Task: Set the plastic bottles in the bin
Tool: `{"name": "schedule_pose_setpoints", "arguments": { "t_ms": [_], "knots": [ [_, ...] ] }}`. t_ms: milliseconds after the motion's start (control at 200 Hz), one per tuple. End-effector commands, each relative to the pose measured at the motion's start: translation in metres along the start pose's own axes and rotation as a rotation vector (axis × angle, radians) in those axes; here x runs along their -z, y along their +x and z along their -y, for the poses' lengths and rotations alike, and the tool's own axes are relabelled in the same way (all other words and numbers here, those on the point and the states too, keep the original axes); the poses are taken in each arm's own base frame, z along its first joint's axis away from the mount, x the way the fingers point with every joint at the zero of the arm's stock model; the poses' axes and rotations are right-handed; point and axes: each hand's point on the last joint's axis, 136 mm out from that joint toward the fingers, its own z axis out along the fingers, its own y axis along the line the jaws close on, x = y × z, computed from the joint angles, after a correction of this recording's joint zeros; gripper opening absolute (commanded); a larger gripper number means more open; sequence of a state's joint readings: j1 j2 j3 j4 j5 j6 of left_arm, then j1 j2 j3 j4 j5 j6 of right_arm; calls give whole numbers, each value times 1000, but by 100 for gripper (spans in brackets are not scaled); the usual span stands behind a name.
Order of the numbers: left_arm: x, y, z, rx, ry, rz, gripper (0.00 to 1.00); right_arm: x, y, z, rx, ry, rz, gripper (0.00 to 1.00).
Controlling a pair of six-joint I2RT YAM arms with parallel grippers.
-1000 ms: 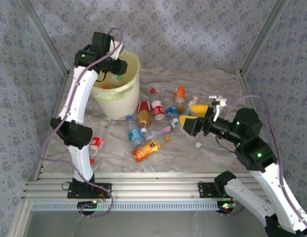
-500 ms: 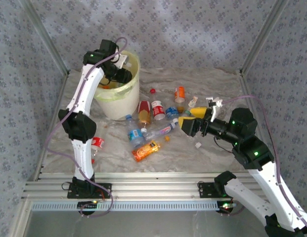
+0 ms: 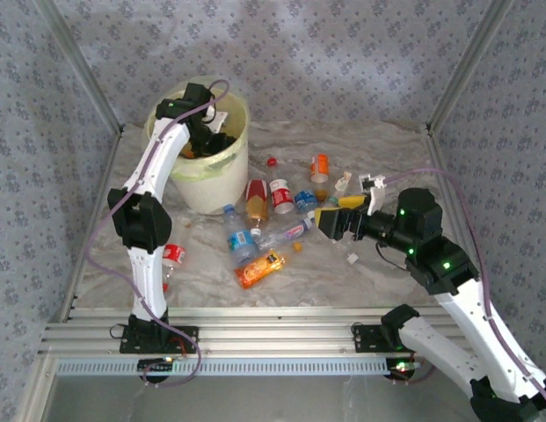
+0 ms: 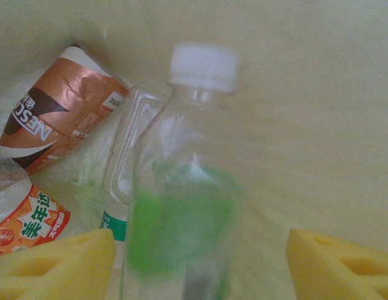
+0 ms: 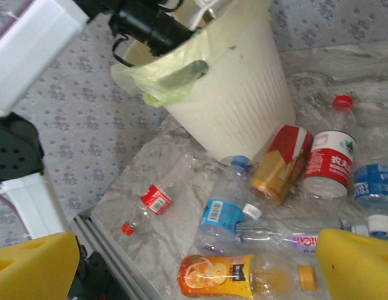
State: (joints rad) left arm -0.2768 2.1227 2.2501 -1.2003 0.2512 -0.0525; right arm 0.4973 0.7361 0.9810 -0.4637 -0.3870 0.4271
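Status: task partly done, most of it is open.

- Done: the bin (image 3: 222,180) holds at least 3 bottles, seen from the left wrist: a brown-label bottle (image 4: 53,119), an orange-label bottle (image 4: 25,225) and a clear bottle (image 4: 122,169) lying under the others.
- In hand: the left hand (image 4: 200,250) is down inside the bin. Its pads stand wide apart, with a green-label bottle (image 4: 181,194), white cap up, between them. The right pad is well clear of it, so it is not clamped. The bottle is blurred; my read is that it is dropping in, which makes 4.
- Left: at least 8 bottles on the desk (image 3: 396,158), all outside the bin. 1 red-label bottle (image 3: 171,257) sits alone by the left arm. The rest cluster just right of the bin's foot.

Right hand (image 3: 325,218): fully open, holding nothing, hovering over the right edge of the cluster. In its wrist view the orange juice bottle (image 5: 225,278) lies flat directly below and between the pads, cap toward the right pad. The blue-label bottle (image 5: 218,215) and the purple-label bottle (image 5: 287,237) lie just beyond it, toward the bin.

Judgement: the juice bottle is the natural next pick for the right hand. The neighbours are close, so there is a risk of nudging them on the way down.
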Motion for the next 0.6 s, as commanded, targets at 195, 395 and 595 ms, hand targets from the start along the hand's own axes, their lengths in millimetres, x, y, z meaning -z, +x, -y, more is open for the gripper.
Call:
{"name": "schedule_pose_setpoints", "arguments": {
  "t_ms": [195, 395, 595],
  "knots": [
    [57, -14, 15, -8, 7, 139, 89, 4, 41, 51, -19, 241, -127, 99],
    [98, -18, 24, -13, 10, 245, 100, -3, 73, 78, -45, 337, -235, 97],
    [141, -15, 39, -27, 33, 338, 100, -12, 104, 111, -68, 461, -355, 95]
  ]
}}
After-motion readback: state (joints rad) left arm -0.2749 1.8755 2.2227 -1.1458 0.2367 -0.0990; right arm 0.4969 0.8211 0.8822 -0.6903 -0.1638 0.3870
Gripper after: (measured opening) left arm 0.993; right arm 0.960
